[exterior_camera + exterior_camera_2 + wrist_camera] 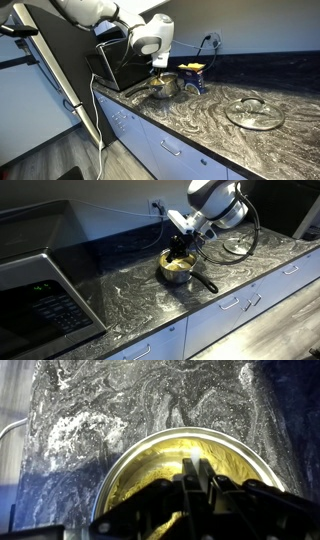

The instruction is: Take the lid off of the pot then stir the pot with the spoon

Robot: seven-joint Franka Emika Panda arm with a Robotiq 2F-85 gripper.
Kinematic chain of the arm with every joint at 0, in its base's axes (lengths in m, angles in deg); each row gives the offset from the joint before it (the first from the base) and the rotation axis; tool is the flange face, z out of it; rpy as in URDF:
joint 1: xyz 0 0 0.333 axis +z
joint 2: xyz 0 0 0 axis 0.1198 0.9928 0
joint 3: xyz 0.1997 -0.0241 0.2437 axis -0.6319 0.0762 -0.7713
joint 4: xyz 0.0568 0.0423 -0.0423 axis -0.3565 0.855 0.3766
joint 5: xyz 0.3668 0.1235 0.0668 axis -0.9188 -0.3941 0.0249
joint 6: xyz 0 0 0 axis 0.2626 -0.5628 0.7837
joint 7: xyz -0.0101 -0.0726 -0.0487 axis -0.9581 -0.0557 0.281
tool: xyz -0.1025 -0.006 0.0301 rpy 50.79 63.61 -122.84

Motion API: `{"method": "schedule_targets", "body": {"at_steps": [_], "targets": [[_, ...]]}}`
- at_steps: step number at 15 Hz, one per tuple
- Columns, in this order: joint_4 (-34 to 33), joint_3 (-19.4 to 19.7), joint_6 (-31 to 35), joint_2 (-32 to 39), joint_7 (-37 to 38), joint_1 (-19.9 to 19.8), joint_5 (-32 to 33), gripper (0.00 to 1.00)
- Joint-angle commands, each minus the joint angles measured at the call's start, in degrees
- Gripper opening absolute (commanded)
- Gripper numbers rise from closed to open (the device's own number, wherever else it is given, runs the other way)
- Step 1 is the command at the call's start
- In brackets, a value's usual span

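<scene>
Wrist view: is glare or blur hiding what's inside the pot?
Wrist view: inside the pot is only a soft yellow sheen, the dark gripper blocks its lower half, and a bright glare patch sits on the counter at left. In an exterior view, the pot is tiny, its contents just yellow.

Glass lid (255, 112) lies flat, well apart from uncovered steel pot (176, 276).

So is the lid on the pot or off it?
Off. The lid lies on the counter, apart from the pot, whose yellow contents show.
</scene>
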Motion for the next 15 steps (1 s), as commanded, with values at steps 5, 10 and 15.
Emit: {"method": "schedule_targets", "body": {"at_steps": [5, 10, 15], "targets": [[4.55, -1.36, 1.11, -5.76, 6.55, -0.88, 8.94, 0.72], [9.51, -1.10, -3.14, -13.60, 6.26, -3.00, 11.92, 1.00], [14.70, -0.62, -5.52, -21.75, 8.30, -4.31, 20.06, 1.00]]}}
